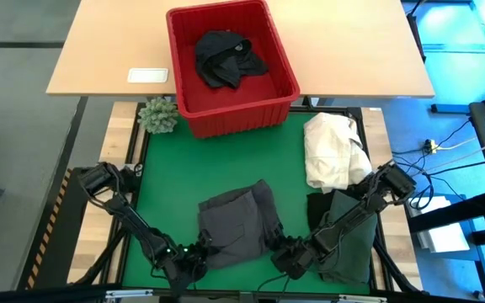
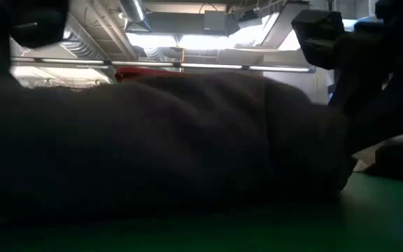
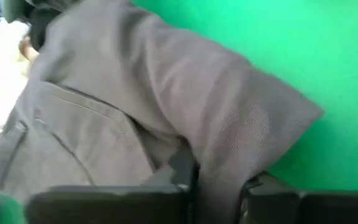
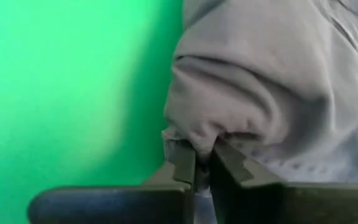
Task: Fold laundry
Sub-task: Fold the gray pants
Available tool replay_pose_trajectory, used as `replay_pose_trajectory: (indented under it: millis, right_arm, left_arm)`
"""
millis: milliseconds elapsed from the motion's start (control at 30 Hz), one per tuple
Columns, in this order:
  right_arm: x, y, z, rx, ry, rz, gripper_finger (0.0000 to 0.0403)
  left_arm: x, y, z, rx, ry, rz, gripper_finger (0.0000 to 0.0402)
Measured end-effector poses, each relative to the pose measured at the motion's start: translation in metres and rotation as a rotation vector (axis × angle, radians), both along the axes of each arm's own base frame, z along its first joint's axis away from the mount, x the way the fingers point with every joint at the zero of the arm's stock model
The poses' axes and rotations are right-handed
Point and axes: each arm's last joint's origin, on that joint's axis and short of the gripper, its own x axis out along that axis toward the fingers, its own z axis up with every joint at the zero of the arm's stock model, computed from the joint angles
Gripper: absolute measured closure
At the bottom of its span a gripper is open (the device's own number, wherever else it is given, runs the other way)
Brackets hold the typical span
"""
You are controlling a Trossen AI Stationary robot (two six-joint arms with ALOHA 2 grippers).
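Grey cloth, one garment of the laundry (image 1: 238, 220), lies spread on the green counter (image 1: 226, 160) with its near edge caught at both corners. The left gripper (image 1: 194, 257) has its jaws clenched on the left near corner, fabric pinched between them in the left wrist view. The right gripper (image 1: 286, 254) is likewise clamped on a bunched fold at the right near corner. Holding both corners at once looks meant to let the edge be lifted evenly and carried over for a fold. Beyond the jaws, the red basket (image 1: 280, 63) keeps a black garment (image 1: 226, 57) waiting. A dark green garment (image 1: 348, 240) lies under the right arm, beside a cream-white cloth heap (image 1: 331, 151).
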Motion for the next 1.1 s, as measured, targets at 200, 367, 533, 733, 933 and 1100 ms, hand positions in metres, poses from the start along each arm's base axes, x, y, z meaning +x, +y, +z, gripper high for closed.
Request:
replay_pose_trajectory:
  millis: [200,367,533,733,933,1100]
  right_arm:
    - [-0.003,0.002,0.027,0.208,-0.009,0.006,0.0393]
    - [-0.001,0.003,0.056,0.430,-0.045,0.070,0.0394]
    - [0.005,0.003,0.067,0.601,-0.048,0.097,0.0394]
    - [0.004,-0.004,0.060,0.597,0.007,0.014,0.0394]
    - [-0.002,-0.011,0.049,0.529,0.089,-0.103,0.0336]
    - [-0.004,-0.011,0.050,0.508,0.130,-0.111,0.0273]
  left_arm:
    - [-0.011,-0.012,0.026,-0.192,-0.055,0.034,0.0391]
    - [-0.010,-0.017,0.041,-0.321,-0.090,0.012,0.0391]
    - [0.002,-0.016,0.047,-0.440,-0.084,-0.026,0.0391]
    - [0.010,-0.005,0.042,-0.489,-0.039,-0.038,0.0391]
    - [0.013,0.004,0.036,-0.487,-0.021,-0.001,0.0357]
    - [0.015,0.005,0.036,-0.486,-0.024,0.004,0.0308]
